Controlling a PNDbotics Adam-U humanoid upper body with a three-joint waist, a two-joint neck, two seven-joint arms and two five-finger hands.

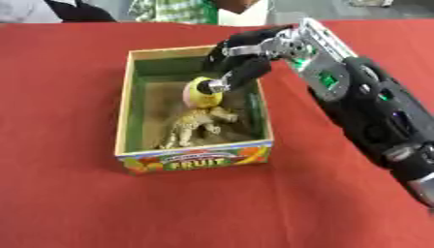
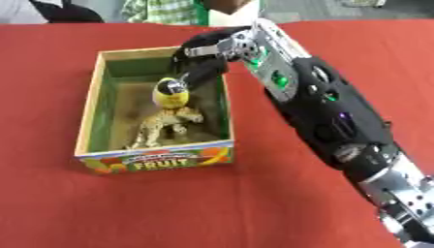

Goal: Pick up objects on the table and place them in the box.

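One yellow rounded object (image 1: 203, 92) rests inside the box (image 1: 127, 104), in its far half, just at 7 o'clock from the right hand (image 1: 241, 60). That hand's fingers curl down onto the object's upper side. Below it, toward 6 o'clock, a spotted toy animal (image 1: 193, 125) lies on the box floor. The box, labelled FRUIT on its near wall, sits on a red tablecloth (image 1: 68, 193).

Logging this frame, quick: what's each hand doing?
Right hand: open at a yellow toy in the box.
Left hand: not in view.
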